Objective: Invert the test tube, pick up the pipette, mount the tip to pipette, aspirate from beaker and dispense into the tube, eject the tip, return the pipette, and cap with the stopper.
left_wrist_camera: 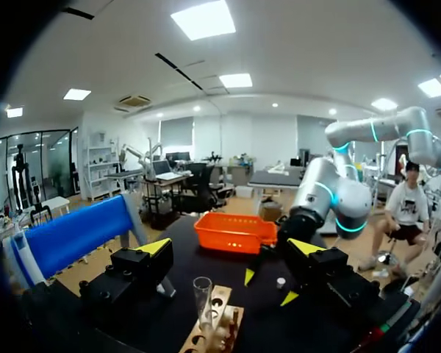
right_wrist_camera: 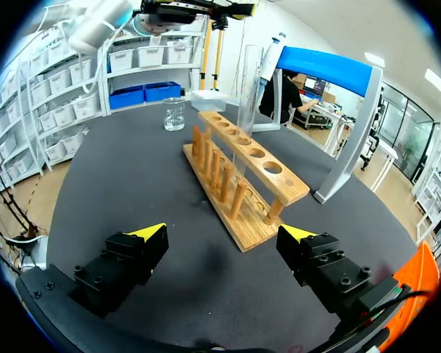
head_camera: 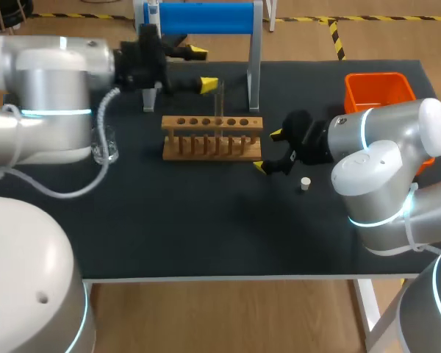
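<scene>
A clear test tube (head_camera: 220,109) stands upright in the wooden rack (head_camera: 212,137), mouth up. My left gripper (head_camera: 203,68) hovers open just behind and above it; in its wrist view the test tube (left_wrist_camera: 203,300) rises between and below the spread fingers of the left gripper (left_wrist_camera: 230,248), touching neither. My right gripper (head_camera: 268,151) is open and empty at the rack's right end, and from the right gripper (right_wrist_camera: 224,233) the rack (right_wrist_camera: 242,173) lies straight ahead. A small white stopper (head_camera: 305,184) lies on the mat by the right arm. The beaker (head_camera: 104,145) sits left of the rack. The pipette (right_wrist_camera: 272,62) hangs on the blue stand (head_camera: 206,18).
An orange bin (head_camera: 378,90) stands at the back right, and a small white box (right_wrist_camera: 208,99) sits beyond the rack's far end. The stand's metal leg (head_camera: 254,84) rises just behind the rack. Bare black mat (head_camera: 206,220) lies in front of the rack.
</scene>
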`<state>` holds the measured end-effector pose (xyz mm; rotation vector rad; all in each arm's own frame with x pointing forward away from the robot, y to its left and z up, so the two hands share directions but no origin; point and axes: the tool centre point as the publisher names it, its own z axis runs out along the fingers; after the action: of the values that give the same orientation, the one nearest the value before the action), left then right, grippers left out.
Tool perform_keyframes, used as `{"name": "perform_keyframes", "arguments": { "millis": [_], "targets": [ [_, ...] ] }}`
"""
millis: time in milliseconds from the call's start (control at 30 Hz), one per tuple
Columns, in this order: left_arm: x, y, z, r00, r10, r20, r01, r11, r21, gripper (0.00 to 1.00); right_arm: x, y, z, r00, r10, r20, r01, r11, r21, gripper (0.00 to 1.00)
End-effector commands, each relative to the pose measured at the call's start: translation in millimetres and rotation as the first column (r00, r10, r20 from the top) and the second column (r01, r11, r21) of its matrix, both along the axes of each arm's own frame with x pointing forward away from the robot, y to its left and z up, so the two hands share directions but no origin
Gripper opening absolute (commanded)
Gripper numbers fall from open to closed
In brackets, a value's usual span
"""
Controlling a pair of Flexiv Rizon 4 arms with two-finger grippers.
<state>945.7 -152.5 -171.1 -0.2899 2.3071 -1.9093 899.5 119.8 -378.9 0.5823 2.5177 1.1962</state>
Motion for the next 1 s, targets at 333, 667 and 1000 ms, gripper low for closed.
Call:
{"name": "perform_keyframes", "arguments": {
  "millis": [333,667,1000],
  "targets": [
    [-55.5,101,33.5,0.978,0.202,-0.047,-0.203,0.979,-0.002,1.0,0.0,-1,1,1.0,0.002,-0.003,-0.002,1.0,-0.003,1.0],
    [-55.5,101,33.5,0.978,0.202,-0.047,-0.203,0.979,-0.002,1.0,0.0,-1,1,1.0,0.002,-0.003,-0.002,1.0,-0.003,1.0],
    [-55.5,101,33.5,0.978,0.202,-0.047,-0.203,0.979,-0.002,1.0,0.0,-1,1,1.0,0.002,-0.003,-0.002,1.0,-0.003,1.0]
  ]
}}
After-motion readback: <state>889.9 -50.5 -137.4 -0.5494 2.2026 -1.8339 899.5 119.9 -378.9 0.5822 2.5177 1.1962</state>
